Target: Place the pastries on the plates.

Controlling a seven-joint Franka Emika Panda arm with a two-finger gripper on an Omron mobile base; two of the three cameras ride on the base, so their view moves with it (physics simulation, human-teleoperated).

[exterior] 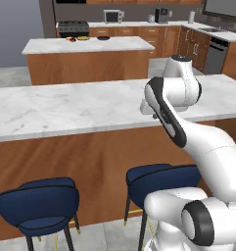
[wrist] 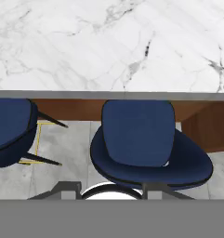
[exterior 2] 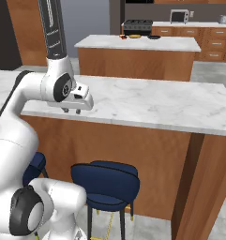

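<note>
Where counter (exterior 2: 147, 105) edge ends, tool (exterior 2: 71, 111) overhangs stool (wrist: 148, 139).

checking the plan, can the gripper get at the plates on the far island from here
Probably not: the gripper hovers at the near marble counter, and the plates lie on the far island, across an aisle.

You're looking at a home kitchen. A long marble-topped surface (exterior: 65, 105) with wooden sides runs across in front of you, with navy upholstered bar stools (exterior: 38, 206) tucked beneath its overhang on a grey tiled floor (wrist: 71, 153). Beyond it stands a second marble-topped island (exterior: 85, 45). Along the back wall you have wooden cabinets (exterior: 153, 37), a black stove (exterior: 73, 27), a microwave (exterior: 113, 16), a coffee machine (exterior: 162, 15) and a dishwasher (exterior: 216, 55).
</note>
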